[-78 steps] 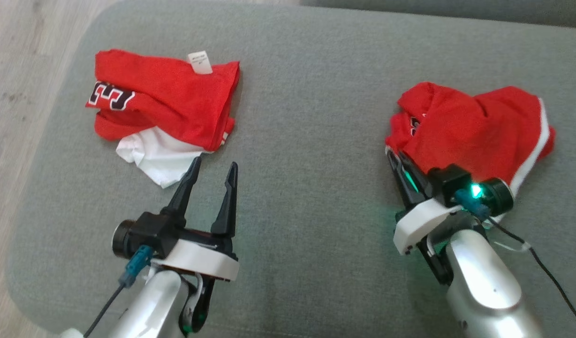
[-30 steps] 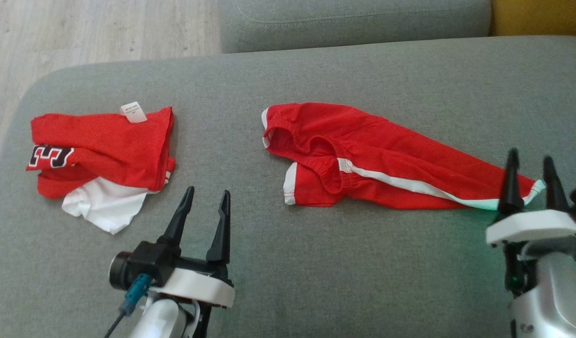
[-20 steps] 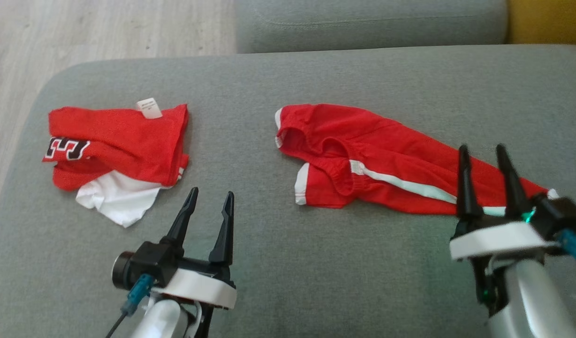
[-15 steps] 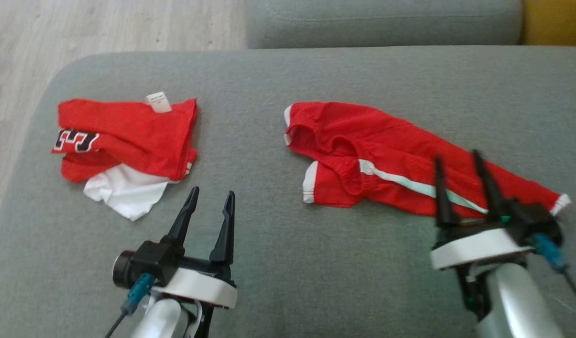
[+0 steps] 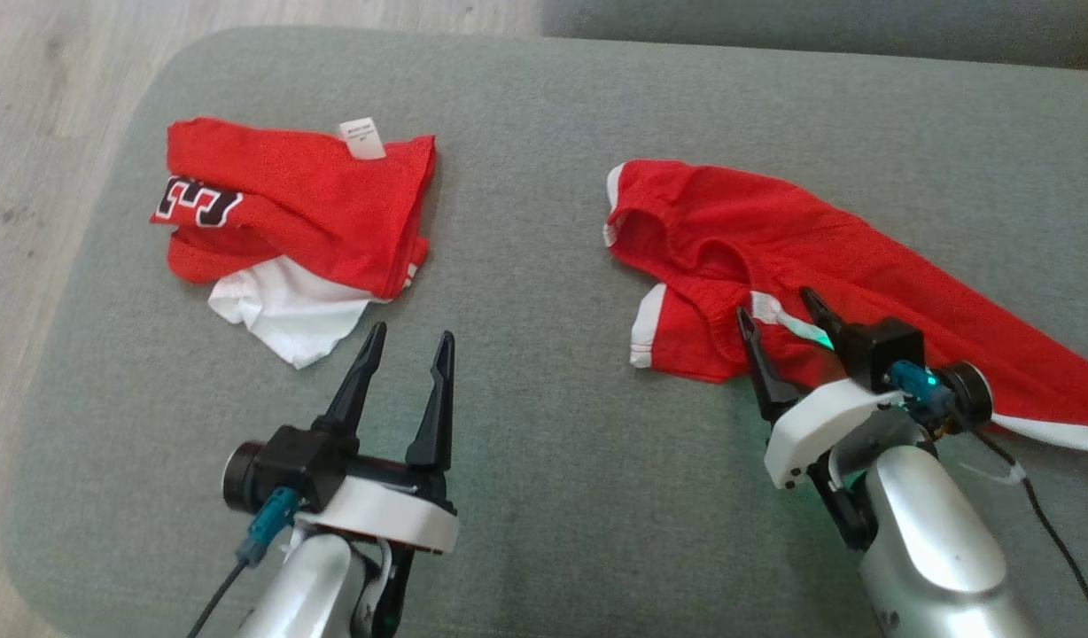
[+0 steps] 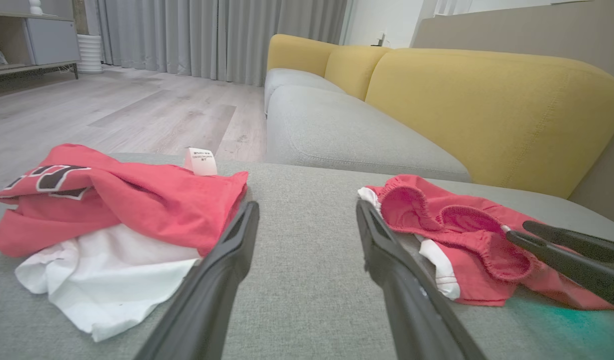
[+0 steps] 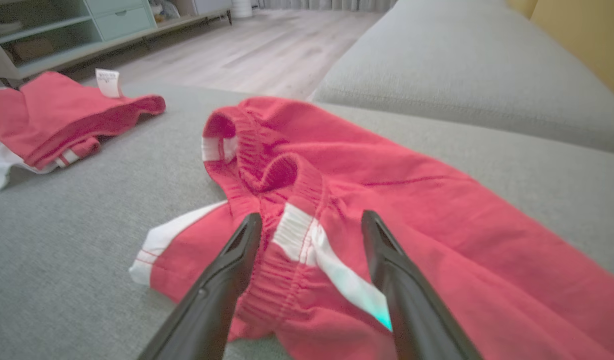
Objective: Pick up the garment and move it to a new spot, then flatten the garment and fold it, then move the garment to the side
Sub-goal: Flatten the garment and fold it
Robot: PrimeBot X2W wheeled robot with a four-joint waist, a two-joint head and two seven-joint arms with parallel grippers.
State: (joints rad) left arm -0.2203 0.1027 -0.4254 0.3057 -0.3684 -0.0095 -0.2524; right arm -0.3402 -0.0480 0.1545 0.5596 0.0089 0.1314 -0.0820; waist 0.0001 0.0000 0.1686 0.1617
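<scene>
Right end effector has advanced, fingers apart astride the garment, perhaps touching; left end effector apart.

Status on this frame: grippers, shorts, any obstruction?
Left gripper open, idle. Right gripper open, straddling shorts waistband, not yet shut. Shorts stretched out, unfolded. Jersey apart at left, nothing blocking.

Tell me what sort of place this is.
Probably a home living room: a grey sofa with yellow back cushions, a wood-look floor, and long grey curtains.
</scene>
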